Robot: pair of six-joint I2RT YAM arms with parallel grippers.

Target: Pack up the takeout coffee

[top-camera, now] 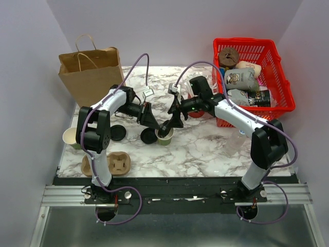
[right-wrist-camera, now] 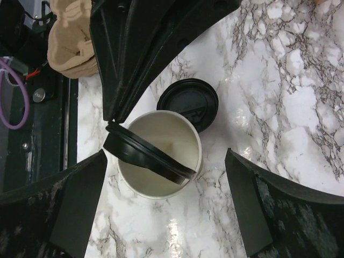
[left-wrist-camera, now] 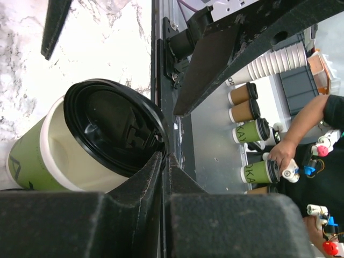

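Right wrist view: with left gripper (left-wrist-camera: 165, 157) pinching the tilted lid (right-wrist-camera: 145, 157) over the cup (right-wrist-camera: 161, 129) and right gripper (right-wrist-camera: 165, 155) spread wide, level lid on rim, then press evenly.

The small olive-green paper cup (left-wrist-camera: 29, 161) looks smooth, its round black plastic lid (left-wrist-camera: 107, 126) shiny, the white marble-look table (right-wrist-camera: 290, 107) glossy

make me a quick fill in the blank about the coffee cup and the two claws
The left claw holds the black lid over the ___ cup.
The lid is ___, not flat, at the cup's mouth.
The right claw is ___, straddling the cup.
Missing: green; tilted; open.
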